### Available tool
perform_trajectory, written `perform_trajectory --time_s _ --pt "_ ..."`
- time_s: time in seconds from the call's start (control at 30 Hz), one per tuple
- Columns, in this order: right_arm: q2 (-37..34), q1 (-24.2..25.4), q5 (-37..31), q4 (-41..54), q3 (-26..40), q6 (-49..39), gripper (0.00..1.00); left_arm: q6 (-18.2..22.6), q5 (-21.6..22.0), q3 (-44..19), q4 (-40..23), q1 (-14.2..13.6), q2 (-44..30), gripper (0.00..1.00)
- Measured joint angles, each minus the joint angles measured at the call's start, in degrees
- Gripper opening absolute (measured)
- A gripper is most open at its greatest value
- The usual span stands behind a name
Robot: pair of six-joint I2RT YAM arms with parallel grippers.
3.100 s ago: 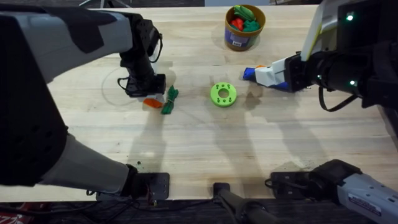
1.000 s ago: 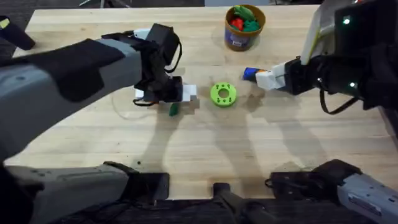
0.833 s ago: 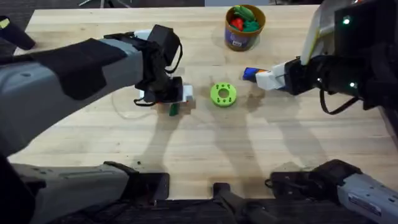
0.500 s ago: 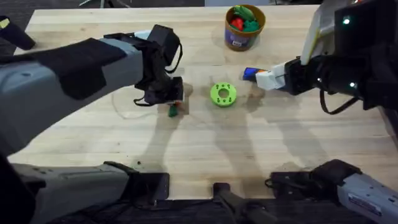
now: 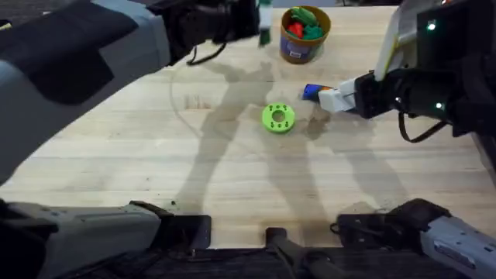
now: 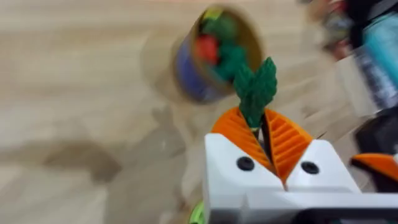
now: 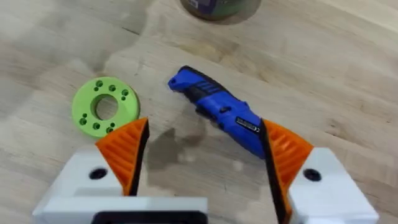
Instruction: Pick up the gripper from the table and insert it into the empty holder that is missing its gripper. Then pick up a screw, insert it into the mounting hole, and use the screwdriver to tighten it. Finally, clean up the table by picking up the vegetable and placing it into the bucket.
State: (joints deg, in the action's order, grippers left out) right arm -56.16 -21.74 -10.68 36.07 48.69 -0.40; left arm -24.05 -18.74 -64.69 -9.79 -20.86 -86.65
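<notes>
Left gripper (image 6: pixel 268 146) pinches the vegetable (image 6: pixel 256 90) by its end — carried beside the bucket (image 5: pixel 304 33) for dropping; right gripper (image 7: pixel 202 158) spread wide over the screwdriver (image 7: pixel 219 109).

A robotics laboratory or test bench is suggested. A plain light wooden table (image 5: pixel 232 178) is seen, with two robot arms mounted at its near edge. Toy food is kept in a small bucket (image 5: pixel 304 32), and a printed lime-green disc (image 5: pixel 278 118) and a blue screwdriver (image 7: pixel 217 109) are laid out.
</notes>
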Motion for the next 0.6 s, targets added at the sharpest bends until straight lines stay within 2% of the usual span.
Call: perform_trajectory --time_s 0.17,0.33,0.43,0.6 --pt "-0.1 0.0 0.0 0.0 0.0 0.0 0.971 -1.5 -2.8 -0.4 12.2 -2.4 -3.9 0.025" --pt "-0.1 0.0 0.0 0.0 0.0 0.0 0.971 -3.0 -3.8 -4.9 9.3 -4.1 -11.1 0.025" --pt "-0.1 0.0 0.0 0.0 0.0 0.0 0.971 -3.4 -4.2 -9.3 7.2 -4.2 -15.2 0.025" --pt "-0.1 0.0 0.0 -0.1 0.0 0.0 0.971 -3.4 -4.2 -15.2 7.6 -4.1 -19.8 0.025"
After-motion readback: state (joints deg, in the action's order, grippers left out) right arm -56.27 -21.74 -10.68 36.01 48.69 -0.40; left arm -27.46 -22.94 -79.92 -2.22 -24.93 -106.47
